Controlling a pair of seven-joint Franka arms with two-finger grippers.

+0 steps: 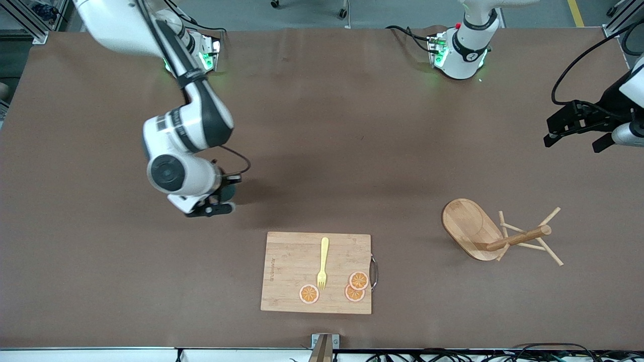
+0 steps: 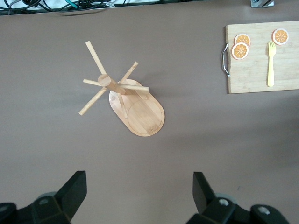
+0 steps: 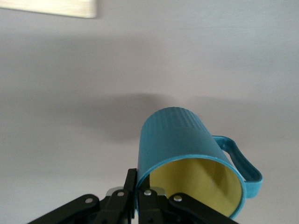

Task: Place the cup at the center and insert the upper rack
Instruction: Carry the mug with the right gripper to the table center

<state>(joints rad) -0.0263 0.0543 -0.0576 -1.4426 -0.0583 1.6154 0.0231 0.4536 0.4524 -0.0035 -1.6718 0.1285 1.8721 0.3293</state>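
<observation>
While nearest the desk's (image 1: 100, 281) front edge, one wooden cutting board (image 1: 292, 296) carrying one yellow fork (image 1: 323, 264) and three orange slices (image 1: 309, 294), two of them overlapping by the corner with the metal handle (image 1: 374, 272). Next, toward the left arm's end and a little farther from the front edge, one upper rack (image 1: 478, 231), standing upright: oval base flat on the desk, round post pointing up, thin pegs sticking out near its top. Farther in again, toward the right arm's end, right pincer (image 1: 221, 201) low over bare desk, clamped tight on the rim of the one cup (image 3: 187, 154); teal ribbed outside, yellow inside with nothing visible in it, handle to one side, mouth tilted toward the wrist camera. In the front view only a sliver of the cup showing beside the fingers. Farthest in, at the desk's edge on the left arm's end, left pincer (image 1: 578, 136) hanging in the air, jaws spread wide, holding nothing, waiting over bare desk with the rack below in its wrist view.
</observation>
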